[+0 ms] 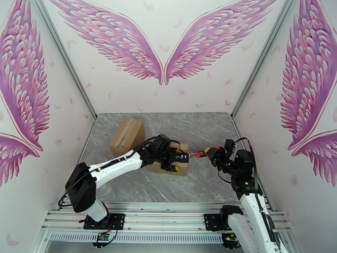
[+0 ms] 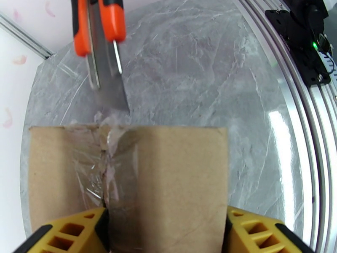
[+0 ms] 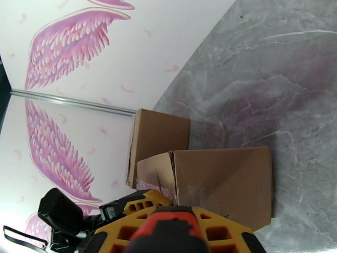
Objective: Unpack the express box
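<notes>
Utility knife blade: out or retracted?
Out: bare blade projects from the orange knife, tip near the box.

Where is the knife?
In the top view, right of centre: the right gripper holds the knife, its blade pointing at the taped seam of the near box.

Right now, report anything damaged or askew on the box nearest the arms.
On the near box, the clear tape over the seam is wrinkled and torn at the edge facing the knife blade, with ragged shreds sticking out. It looks like a cut under way, not an accident.
</notes>
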Controlling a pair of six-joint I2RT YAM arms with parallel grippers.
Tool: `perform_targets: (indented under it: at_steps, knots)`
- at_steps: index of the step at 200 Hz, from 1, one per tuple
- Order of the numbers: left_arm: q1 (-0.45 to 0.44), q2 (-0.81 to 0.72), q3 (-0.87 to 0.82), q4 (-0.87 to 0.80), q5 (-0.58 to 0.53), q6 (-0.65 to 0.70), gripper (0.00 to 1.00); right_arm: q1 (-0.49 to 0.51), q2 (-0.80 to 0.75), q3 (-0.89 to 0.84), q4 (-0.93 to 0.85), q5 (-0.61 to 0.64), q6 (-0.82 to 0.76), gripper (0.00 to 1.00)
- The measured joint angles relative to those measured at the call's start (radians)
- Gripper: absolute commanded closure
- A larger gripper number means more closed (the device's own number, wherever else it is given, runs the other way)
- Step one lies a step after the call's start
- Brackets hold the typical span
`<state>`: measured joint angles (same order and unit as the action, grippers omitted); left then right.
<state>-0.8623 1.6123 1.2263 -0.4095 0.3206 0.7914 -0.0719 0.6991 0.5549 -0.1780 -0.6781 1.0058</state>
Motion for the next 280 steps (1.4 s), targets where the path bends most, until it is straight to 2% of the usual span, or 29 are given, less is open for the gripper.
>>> perform_targets:
  at_steps: [104, 138, 190, 280]
  knots:
    - [-0.031, -0.002, -0.008, 0.02, -0.023, 0.058, 0.34, 0.032, 0.049, 0.0, 0.039, 0.0, 0.003, 1.0]
    - [-0.037, -0.002, -0.011, 0.027, -0.045, 0.065, 0.35, 0.043, 0.08, 0.006, -0.007, 0.006, -0.04, 1.0]
    - [-0.056, -0.001, -0.026, 0.066, -0.078, 0.06, 0.36, 0.055, 0.045, 0.023, -0.067, 0.06, -0.079, 1.0]
    - [-0.076, -0.001, -0.056, 0.148, -0.132, 0.026, 0.37, 0.114, 0.014, -0.015, -0.005, 0.186, -0.068, 1.0]
